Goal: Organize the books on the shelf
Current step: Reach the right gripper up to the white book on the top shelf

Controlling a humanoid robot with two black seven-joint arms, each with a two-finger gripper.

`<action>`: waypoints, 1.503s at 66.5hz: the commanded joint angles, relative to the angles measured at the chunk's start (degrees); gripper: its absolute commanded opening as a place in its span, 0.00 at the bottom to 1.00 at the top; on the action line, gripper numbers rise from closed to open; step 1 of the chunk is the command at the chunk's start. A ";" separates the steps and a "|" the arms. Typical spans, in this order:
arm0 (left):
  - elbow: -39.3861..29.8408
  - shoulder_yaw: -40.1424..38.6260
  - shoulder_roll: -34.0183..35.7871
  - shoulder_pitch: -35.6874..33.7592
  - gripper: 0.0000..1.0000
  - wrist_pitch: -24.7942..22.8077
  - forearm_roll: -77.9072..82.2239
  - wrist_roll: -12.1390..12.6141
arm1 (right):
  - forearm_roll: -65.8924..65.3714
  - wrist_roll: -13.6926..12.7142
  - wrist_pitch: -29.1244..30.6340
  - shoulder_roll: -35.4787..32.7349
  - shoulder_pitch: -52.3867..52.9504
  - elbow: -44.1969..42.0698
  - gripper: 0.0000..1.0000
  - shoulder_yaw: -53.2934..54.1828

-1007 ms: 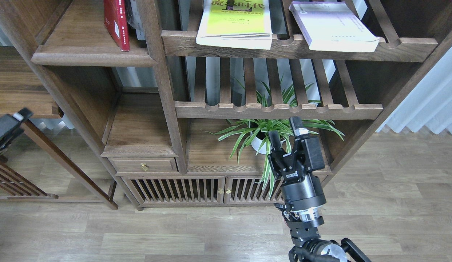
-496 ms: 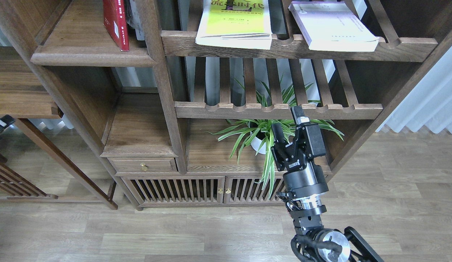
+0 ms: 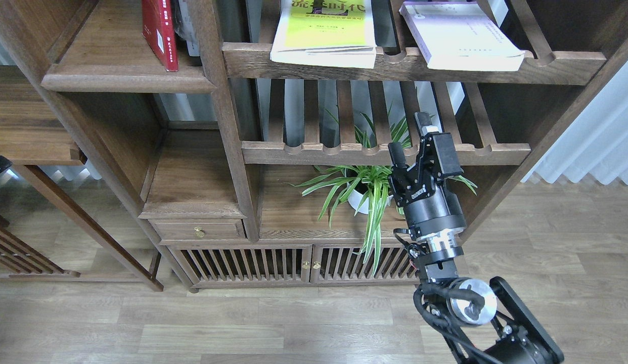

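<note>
The right gripper (image 3: 408, 135) is held up with its two fingers spread apart and empty, in front of a potted plant (image 3: 367, 184). Farther back, a yellow-green book (image 3: 324, 33) and a pale book (image 3: 458, 35) are laid on a slatted rack (image 3: 405, 63). A red book (image 3: 160, 33) is stood on the shelf (image 3: 127, 78) at far left.

I'm looking at a dark walnut-type bookcase (image 3: 228, 126) with slatted racks (image 3: 385, 151), a small brass-knob drawer (image 3: 198, 230), and slatted cabinet doors (image 3: 294, 263). Grey wood-plank floor (image 3: 192, 328), white curtains (image 3: 597, 146) on the right, a potted spider plant (image 3: 367, 184) inside.
</note>
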 commanded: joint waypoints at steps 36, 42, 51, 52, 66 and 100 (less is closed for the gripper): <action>2.92 4.25 0.25 -6.34 1.00 0.00 -0.08 -0.09 | 1.22 -0.01 -1.68 0.00 4.64 -3.54 0.99 5.44; 2.92 4.25 0.08 -6.34 1.00 0.00 -0.08 -0.09 | 1.22 -0.01 -1.68 0.00 5.08 -4.69 0.99 6.58; 2.83 4.34 -0.10 -6.25 1.00 0.00 -0.08 -0.09 | 1.22 -0.01 -1.33 0.00 5.78 -4.95 0.99 7.46; 2.91 4.34 -0.10 -6.25 1.00 0.00 -0.08 -0.09 | 1.22 -0.01 -1.33 0.00 5.78 -4.95 0.99 7.46; 4.49 4.34 0.08 -6.08 1.00 0.00 -0.08 -0.18 | 1.84 -0.18 -1.68 0.00 6.84 -4.95 0.99 7.46; 5.73 4.43 -0.63 -5.90 1.00 0.00 -0.17 -0.27 | 1.75 0.08 -1.95 0.00 8.51 -6.45 0.99 7.20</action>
